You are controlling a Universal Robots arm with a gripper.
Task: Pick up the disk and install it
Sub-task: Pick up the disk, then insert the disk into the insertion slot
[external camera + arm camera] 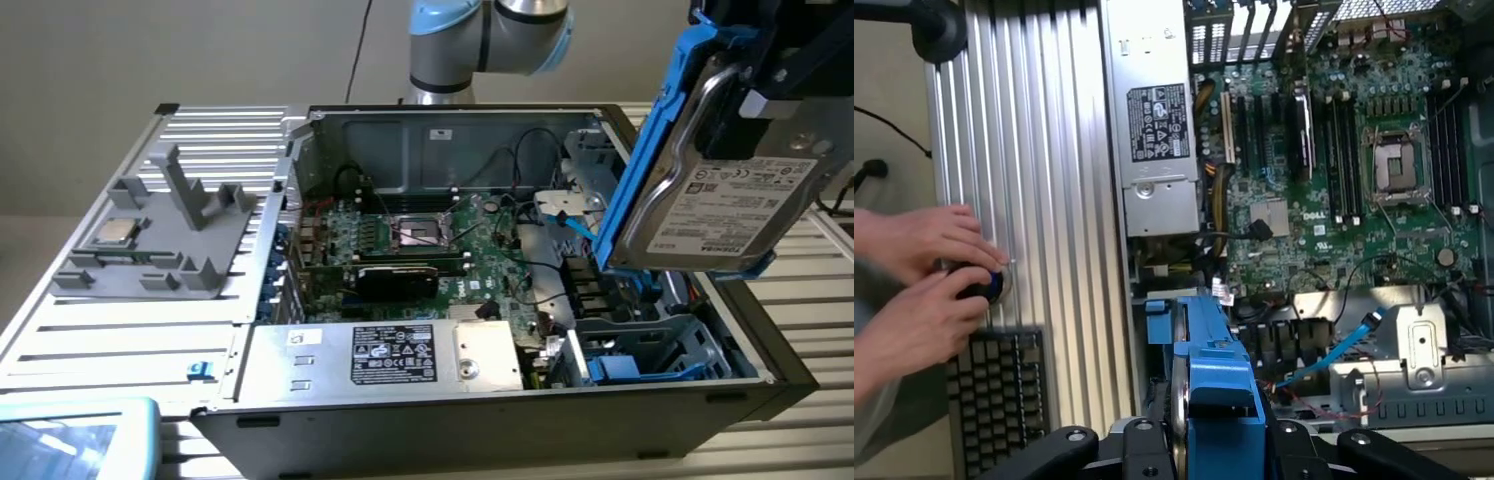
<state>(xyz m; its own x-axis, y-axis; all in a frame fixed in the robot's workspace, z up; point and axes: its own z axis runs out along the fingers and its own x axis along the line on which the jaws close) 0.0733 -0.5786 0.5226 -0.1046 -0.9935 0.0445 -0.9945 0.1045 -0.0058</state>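
On the exterior view's left, a grey fixture (167,235) lies on the ribbed metal table (107,340), near that edge. A small square processor chip (112,232) sits on the fixture's outer side. At the near corner on the same side, the corner of a pale blue-framed screen (67,440) shows.

The open computer case (441,440) takes up the middle of the table. A silver power supply (394,355) with a black-and-white sticker lies against the case's near wall. The motherboard (447,270) lies beyond it, with a bare processor socket (420,232). The robot arm (487,35) stands behind the far wall. The drive cage (654,345) is in the case's near corner on the exterior view's right.

The disk (714,200) hangs in the air above that cage, clear of it. It is nearly upright, its white label faces the camera, and its blue carrier runs down one long edge. The gripper (761,70) is clenched on the disk's upper end.

In the wrist view the disk (1219,390) is edge-on between the black fingers (1069,445) of the gripper (1219,450). It is over the case interior, near a blue cable (1334,355). The power supply (1154,130) and motherboard (1354,120) lie beyond. Outside the case, a person's hands (924,290) rest at the table's edge on a small dark knob (989,285), just beside a black keyboard (1004,400).
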